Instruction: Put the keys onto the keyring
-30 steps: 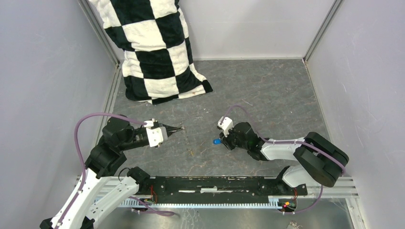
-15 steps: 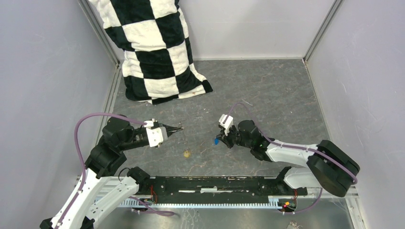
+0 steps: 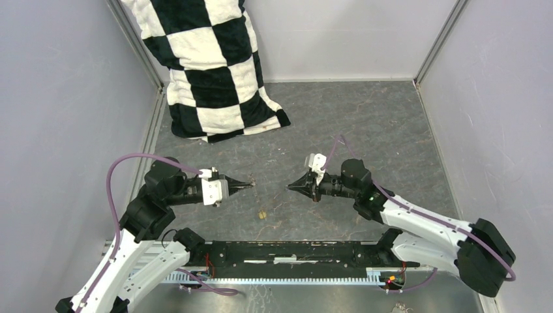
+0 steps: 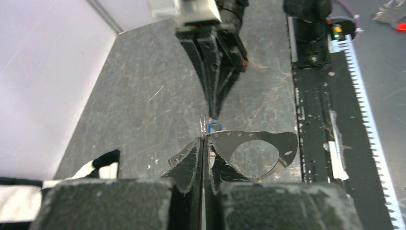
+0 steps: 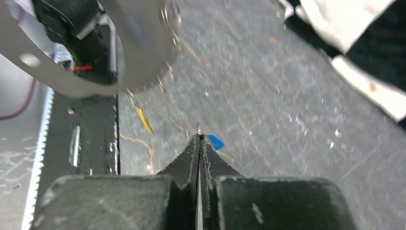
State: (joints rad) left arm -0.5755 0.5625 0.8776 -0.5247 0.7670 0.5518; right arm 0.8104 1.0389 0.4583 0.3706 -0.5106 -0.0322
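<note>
Because the right gripper (image 5: 198,139) is shut on the tiny blue-headed metal key (image 5: 216,142) at its very tips, the key could twist or slip free. The flat silver-grey metal keyring (image 4: 286,143) is clamped in the closed left gripper (image 4: 203,140) opposite, and it may sway aside.

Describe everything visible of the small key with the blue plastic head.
The small key with the blue plastic head is pinched in the shut right end effector, above the grey table. Only a corner of the blue head shows beside the black fingertips; a thin metal sliver, apparently its blade, pokes past them. It sits across a gap from the silver-grey metal keyring gripped by the shut left end effector; they do not touch. The top view shows no detail of it.
</note>
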